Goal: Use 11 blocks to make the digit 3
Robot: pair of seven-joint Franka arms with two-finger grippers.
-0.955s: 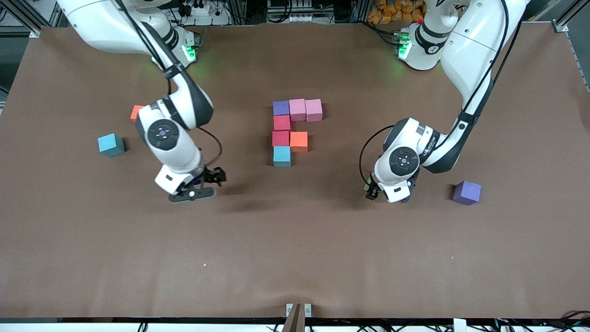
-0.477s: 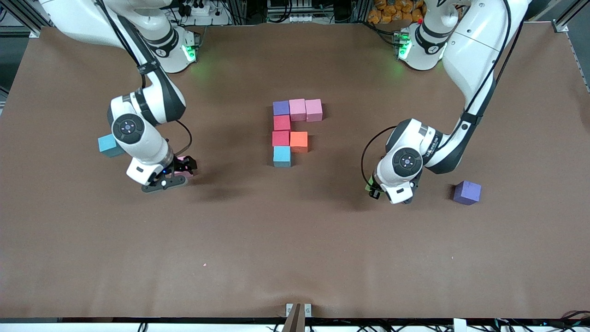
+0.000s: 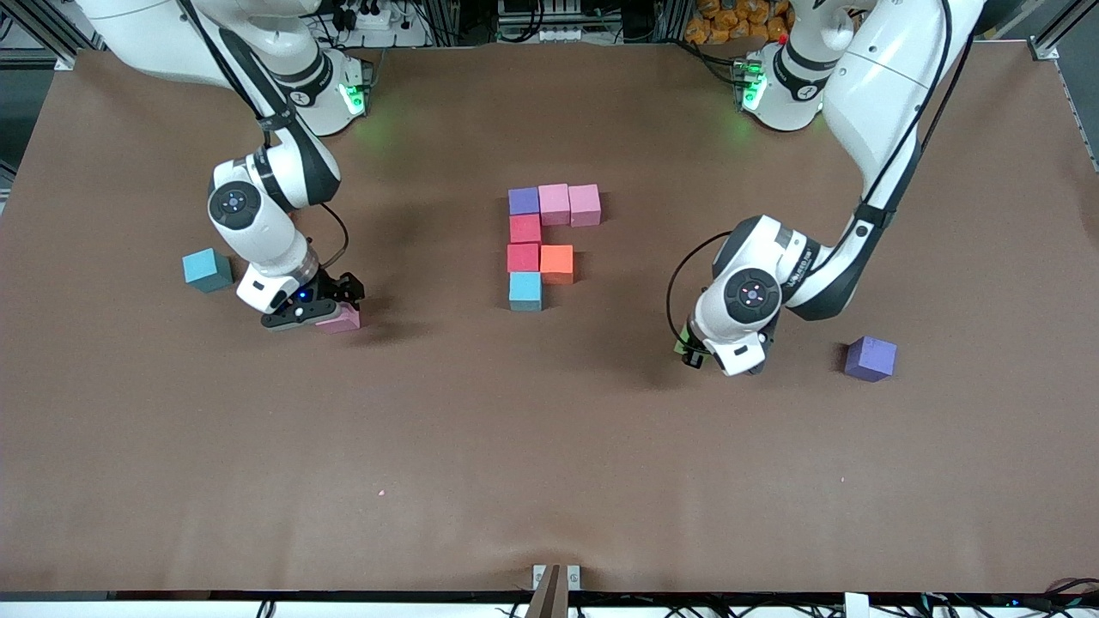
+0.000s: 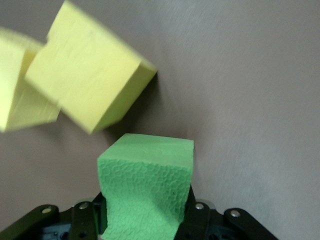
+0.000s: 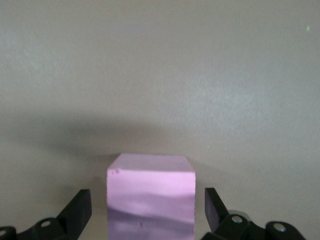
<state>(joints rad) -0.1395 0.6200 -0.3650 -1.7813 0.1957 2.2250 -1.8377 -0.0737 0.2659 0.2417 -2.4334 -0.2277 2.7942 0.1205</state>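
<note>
The brown tabletop [image 3: 549, 446] has blocks on it. In the middle, seven blocks [image 3: 543, 245] touch: purple, two pink, two red, orange and blue. A teal block [image 3: 207, 269] and a pink block [image 3: 339, 318] sit toward the right arm's end, a purple block [image 3: 870, 358] and two yellow blocks [image 4: 85, 92] toward the left arm's end.

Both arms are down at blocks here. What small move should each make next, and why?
Probably the right gripper should close: its jaws stand open on either side of the pink block, which sits on the table. The left gripper is already shut on the green block, so lifting it clear of the two yellow blocks beside it looks sensible.
</note>
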